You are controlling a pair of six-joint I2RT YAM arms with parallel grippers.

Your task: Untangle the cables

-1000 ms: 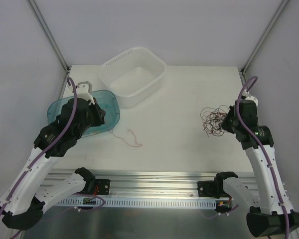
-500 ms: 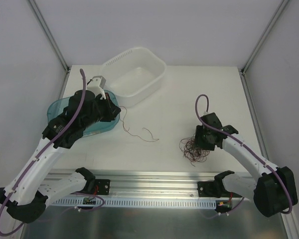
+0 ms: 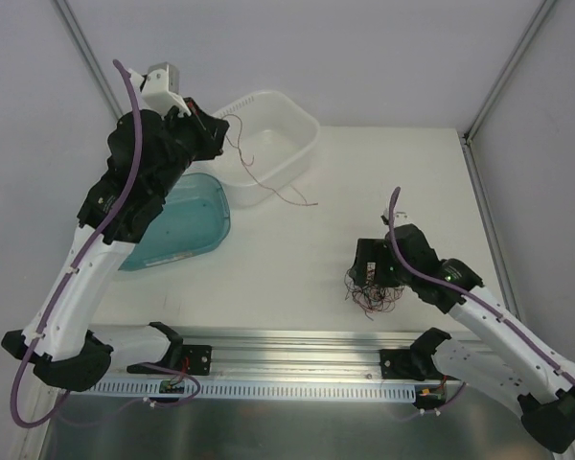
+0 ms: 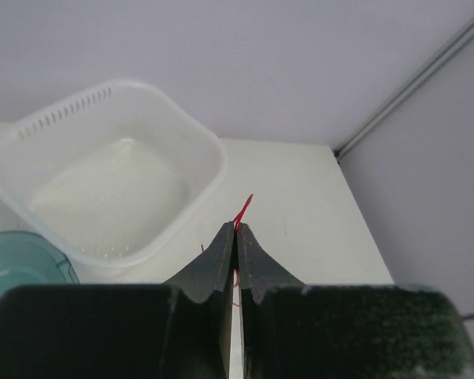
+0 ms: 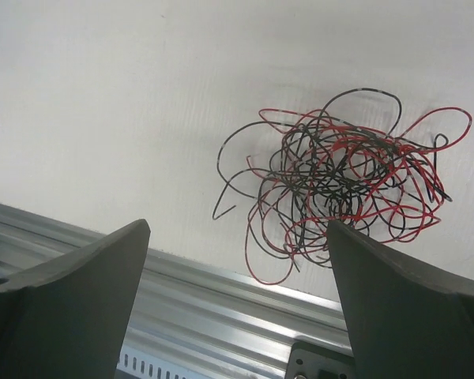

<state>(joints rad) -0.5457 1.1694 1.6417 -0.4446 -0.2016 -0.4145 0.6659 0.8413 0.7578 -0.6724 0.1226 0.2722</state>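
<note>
Seen from above, the left gripper (image 3: 215, 124) is raised high at 11 o'clock over the white perforated tub (image 3: 303, 126), and a single red strand (image 3: 286, 195) trails from it across the tub's near rim down to the white table (image 3: 297, 254), its free end lying toward 4 o'clock of the tub. The left wrist camera adds what the overhead cannot – the fingers (image 4: 223, 251) are pressed flat together, clamped on the strand, with a short red tip (image 4: 243, 208) poking out beyond them. A teal tub (image 3: 194, 228) sits at 9 o'clock on the table, just beside the white one.

The rest of the cables lie as a clump of red and black wires (image 3: 374, 289) at 5 o'clock, near the aluminium rail (image 3: 297, 343). The right gripper (image 3: 368, 266) hangs over it. Its wrist view shows the fingers (image 5: 103, 272) spread wide apart, nothing between them – the clump (image 5: 340, 181) rests free on the table at 3 o'clock, with loops splayed out in all directions
</note>
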